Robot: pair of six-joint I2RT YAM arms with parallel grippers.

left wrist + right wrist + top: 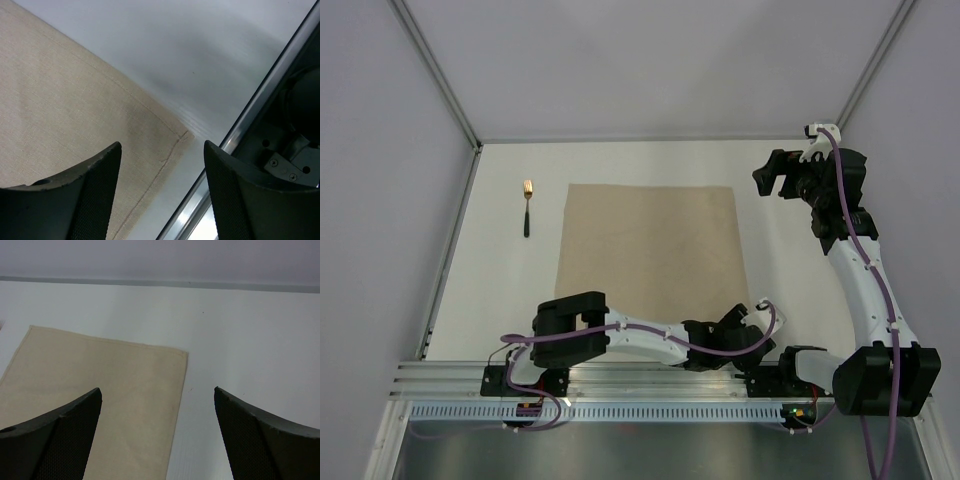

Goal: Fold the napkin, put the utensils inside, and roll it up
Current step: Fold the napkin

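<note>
The beige napkin (650, 245) lies flat and unfolded in the middle of the white table. A fork (527, 207) with a gold head and black handle rests to its left, apart from it. My left gripper (745, 318) is low at the napkin's near right corner. In the left wrist view it (162, 145) is open, and the hemmed corner of the napkin (75, 100) lies between its fingers, not pinched. My right gripper (777, 183) hangs open above the table just right of the far right corner. Its wrist view shows the napkin (100, 390) below the open gripper (157, 390).
A metal rail (240, 130) runs along the table's near edge, close to my left gripper, with the right arm's base (300, 150) beyond it. Grey enclosure walls and metal posts (435, 70) bound the table at the back and sides.
</note>
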